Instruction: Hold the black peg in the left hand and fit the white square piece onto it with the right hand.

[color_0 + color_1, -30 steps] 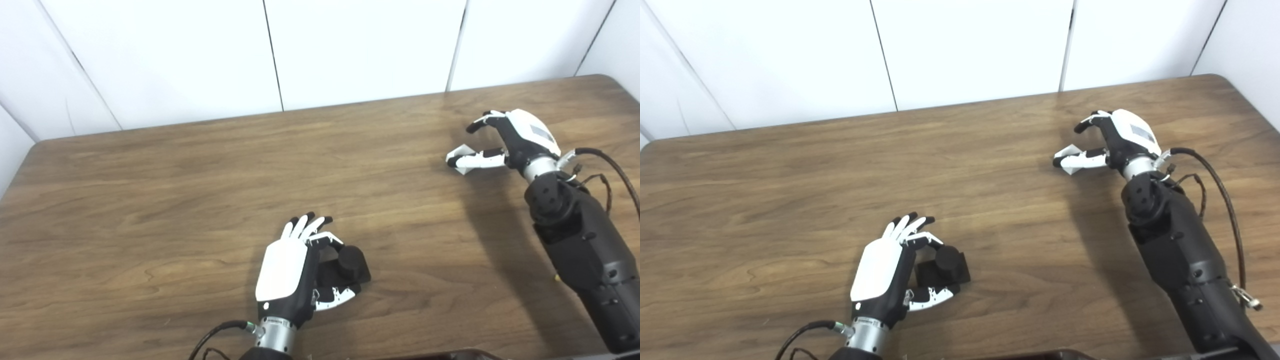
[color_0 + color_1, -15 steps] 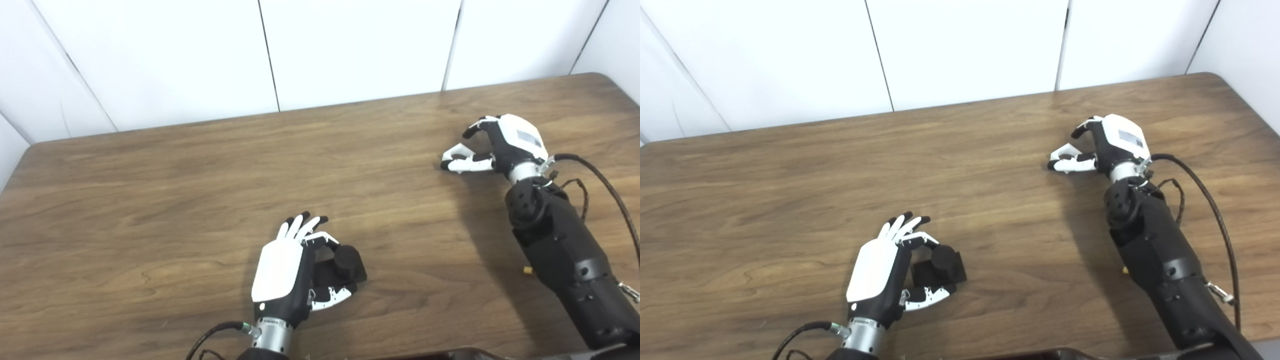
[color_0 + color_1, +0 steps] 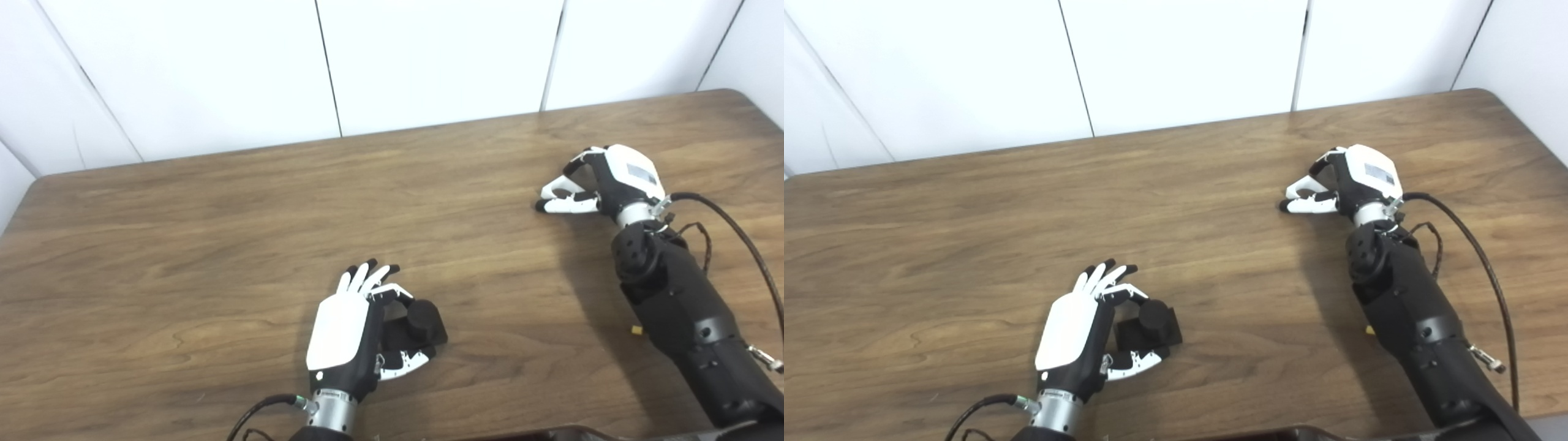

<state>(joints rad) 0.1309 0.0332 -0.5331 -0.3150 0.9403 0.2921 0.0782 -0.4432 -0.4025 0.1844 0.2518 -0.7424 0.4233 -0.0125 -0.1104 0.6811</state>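
The black peg (image 3: 422,320), a round stub on a square black base, rests on the wooden table (image 3: 184,245) near the front middle. My left hand (image 3: 352,334) lies beside it, with a finger above and the thumb below, closed around its base. My right hand (image 3: 603,180) is low over the table at the far right. Its finger and thumb are open around the white square piece (image 3: 553,188). The piece shows only as a small white edge between them and is hard to tell from the white fingers. It also shows in the right eye view (image 3: 1297,188).
A black cable (image 3: 741,226) loops from the right wrist over the table's right side. A tiny yellow bit (image 3: 637,329) lies by the right forearm. A dark object (image 3: 551,433) sits at the front edge. White wall panels stand behind the table.
My right hand has dropped lower and brought its open finger and thumb around the white piece, which showed more clearly before. The left hand and peg have stayed put. The camera shifted slightly.
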